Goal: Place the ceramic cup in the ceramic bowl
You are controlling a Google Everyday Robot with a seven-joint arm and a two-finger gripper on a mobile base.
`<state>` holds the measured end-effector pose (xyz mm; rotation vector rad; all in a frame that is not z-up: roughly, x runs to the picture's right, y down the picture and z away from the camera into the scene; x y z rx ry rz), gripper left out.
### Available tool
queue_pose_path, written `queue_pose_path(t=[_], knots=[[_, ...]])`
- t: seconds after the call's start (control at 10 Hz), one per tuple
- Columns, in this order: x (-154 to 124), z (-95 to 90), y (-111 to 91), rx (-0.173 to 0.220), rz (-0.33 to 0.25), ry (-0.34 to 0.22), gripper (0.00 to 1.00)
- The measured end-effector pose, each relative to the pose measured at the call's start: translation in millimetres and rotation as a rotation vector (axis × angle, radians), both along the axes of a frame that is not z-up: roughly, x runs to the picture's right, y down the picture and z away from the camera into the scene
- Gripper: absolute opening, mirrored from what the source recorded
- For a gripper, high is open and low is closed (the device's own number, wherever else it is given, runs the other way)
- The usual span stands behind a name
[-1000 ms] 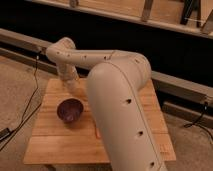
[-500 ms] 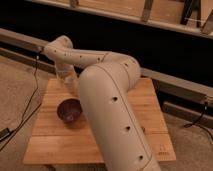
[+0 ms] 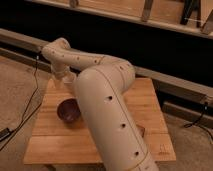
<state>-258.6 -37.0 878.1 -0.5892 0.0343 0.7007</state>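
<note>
Camera view: the ceramic bowl [image 3: 67, 110], dark maroon-brown and glossy, sits on the left half of a wooden table [image 3: 150, 95]. Its right edge is hidden behind the robot's thick cream arm [image 3: 107, 110]. The part of its hollow that shows holds only dark glaze. The arm sweeps up from the lower right, bends over the table's far left corner and turns downward. There the gripper [image 3: 66, 79] hangs well above the tabletop, just behind the bowl and apart from it. Whether the gripper is open or closed cannot be told, since it merges with the pale wrist above it. The ceramic cup cannot be picked out from that pale cluster at the arm's end, and it does not show in the bowl's visible part. A dark cable [image 3: 24, 116] trails across the floor to the table's left.
</note>
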Motion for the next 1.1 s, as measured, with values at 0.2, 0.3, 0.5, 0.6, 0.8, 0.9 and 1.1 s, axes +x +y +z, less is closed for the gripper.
queue_pose_path(t=[0.2, 0.3, 0.5, 0.6, 0.8, 0.9, 1.1], knots=[[-6, 5.3, 5, 0.008, -0.062, -0.039, 0.65], [-6, 9.0, 5, 0.015, -0.085, -0.042, 0.65], [-6, 16.5, 5, 0.029, -0.117, -0.044, 0.65], [-6, 22.3, 4, 0.036, -0.128, -0.043, 0.65], [-5, 29.3, 3, 0.034, -0.13, -0.037, 0.65], [-4, 33.4, 4, 0.027, -0.128, -0.034, 0.65], [-3, 41.2, 9, 0.008, -0.125, -0.023, 0.64]])
